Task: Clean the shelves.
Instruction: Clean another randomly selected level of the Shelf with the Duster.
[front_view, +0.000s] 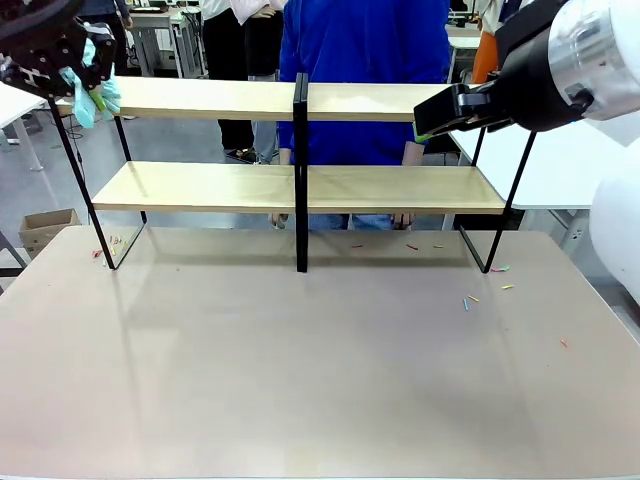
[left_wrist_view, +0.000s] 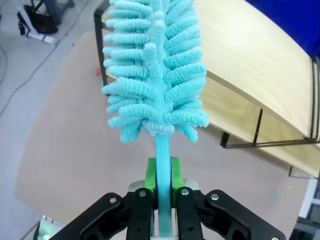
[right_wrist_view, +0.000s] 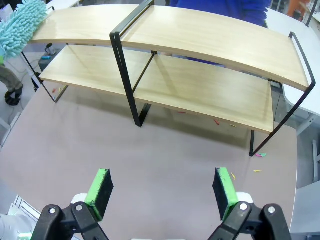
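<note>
**Duster Pinched, Shelves Ahead**

Your left gripper (left_wrist_view: 162, 172) pinches the duster (left_wrist_view: 156, 75) by its thin stem: soft fibres, likely light. Your right gripper (right_wrist_view: 162, 186) hangs spread and empty. The shelves (right_wrist_view: 200, 85) stand on the worktop (right_wrist_view: 165, 150) — stiff boards, thin frame, probably easy to shove, so brace the frame. Scraps (front_view: 470, 300) dot the worktop; a person (front_view: 365, 60) stands behind.

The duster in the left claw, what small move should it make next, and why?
Probably ease the duster onto the top board of the shelves and sweep toward the centre post: the left claw is shut on its handle, and its head hangs by that board's left end.
</note>
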